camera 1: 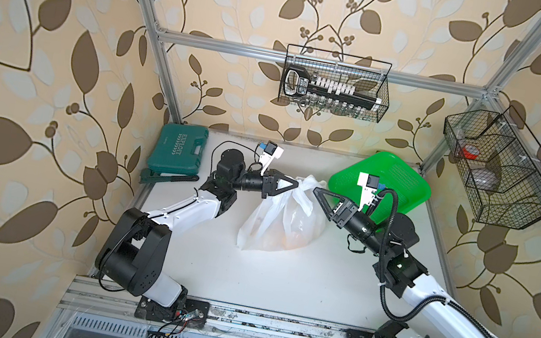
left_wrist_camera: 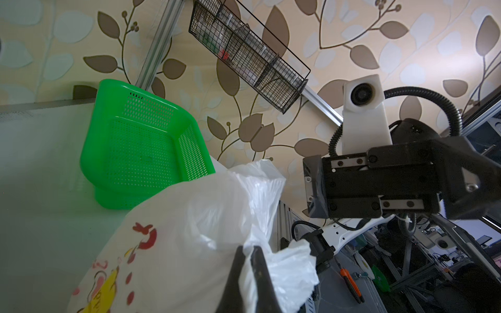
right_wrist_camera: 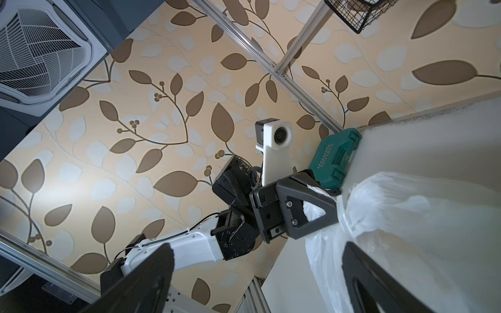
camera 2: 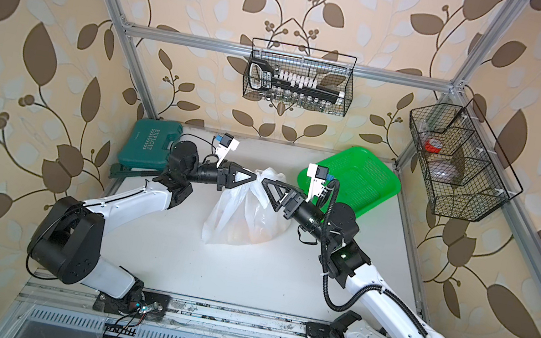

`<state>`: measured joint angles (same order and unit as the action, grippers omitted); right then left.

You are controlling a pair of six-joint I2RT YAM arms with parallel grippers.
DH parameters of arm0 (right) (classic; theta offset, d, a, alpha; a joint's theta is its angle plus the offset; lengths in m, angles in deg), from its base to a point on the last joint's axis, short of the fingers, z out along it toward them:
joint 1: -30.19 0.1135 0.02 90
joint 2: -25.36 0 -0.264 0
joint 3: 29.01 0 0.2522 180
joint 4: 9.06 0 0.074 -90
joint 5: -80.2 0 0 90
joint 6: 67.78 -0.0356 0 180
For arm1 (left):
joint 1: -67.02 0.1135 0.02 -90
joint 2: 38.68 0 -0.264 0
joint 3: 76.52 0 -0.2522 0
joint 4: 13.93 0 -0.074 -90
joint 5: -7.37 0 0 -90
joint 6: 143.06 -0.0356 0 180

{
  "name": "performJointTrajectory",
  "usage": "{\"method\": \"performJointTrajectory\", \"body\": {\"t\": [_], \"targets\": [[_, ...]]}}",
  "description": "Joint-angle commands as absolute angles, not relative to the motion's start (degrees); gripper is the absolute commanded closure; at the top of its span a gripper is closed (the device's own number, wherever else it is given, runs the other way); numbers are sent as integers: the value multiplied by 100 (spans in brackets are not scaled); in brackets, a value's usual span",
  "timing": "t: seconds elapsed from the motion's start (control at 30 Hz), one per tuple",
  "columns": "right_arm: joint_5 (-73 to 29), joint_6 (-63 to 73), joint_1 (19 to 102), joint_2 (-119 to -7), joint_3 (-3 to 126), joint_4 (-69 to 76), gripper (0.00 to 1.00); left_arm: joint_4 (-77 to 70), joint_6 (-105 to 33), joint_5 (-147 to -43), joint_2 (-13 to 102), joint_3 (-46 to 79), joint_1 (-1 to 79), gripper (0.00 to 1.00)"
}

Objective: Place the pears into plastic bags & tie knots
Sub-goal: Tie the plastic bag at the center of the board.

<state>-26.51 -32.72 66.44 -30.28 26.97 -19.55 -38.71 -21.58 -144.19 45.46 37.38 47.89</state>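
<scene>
The left gripper is pressed together on a bunched white handle of the plastic bag, pinching it at the top and holding it up; film spills past its fingers in the left wrist view. The right gripper stands spread wide, holding nothing, just right of that pinch and close beside the bag's free upper folds. The bag sits mid-table, sagging below both grippers; pears show as faint orange shapes through its near-right side, though how many I cannot tell. The film looks thin, soft and slippery, and the load heavy for it; the gathered handle loops seem the place to grip, not the body, which would likely slide or tear. The green basket stands far right.
</scene>
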Motion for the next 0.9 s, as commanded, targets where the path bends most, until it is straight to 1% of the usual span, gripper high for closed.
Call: {"method": "performJointTrajectory", "body": {"t": [0.0,0.1,0.13,0.27,0.47,0.63,0.87], "targets": [[-2462,-3211,6758,-2779,2526,-1018,4,-3801,-2372,-14481,4210,3514,4804,100],[-2319,-3296,6962,-2691,2640,-977,5,-3673,-2477,-14399,4183,3504,4805,100],[-2258,-3288,7152,-2733,2711,-977,5,-3683,-2477,-14397,4192,3496,4797,100],[-2176,-3368,7390,-3099,2937,-1084,5,-3674,-2474,-14385,4194,3487,4795,100],[-2201,-3605,7458,-3699,2996,-1662,6,-3673,-2479,-14365,4175,3496,4793,100],[-1941,-3453,7458,-3902,3167,-1717,6,-3673,-2479,-14398,4156,3503,4795,100],[-1853,-3339,7432,-4278,3455,-1804,6,-3734,-2450,-14402,4144,3531,4786,100]]}}
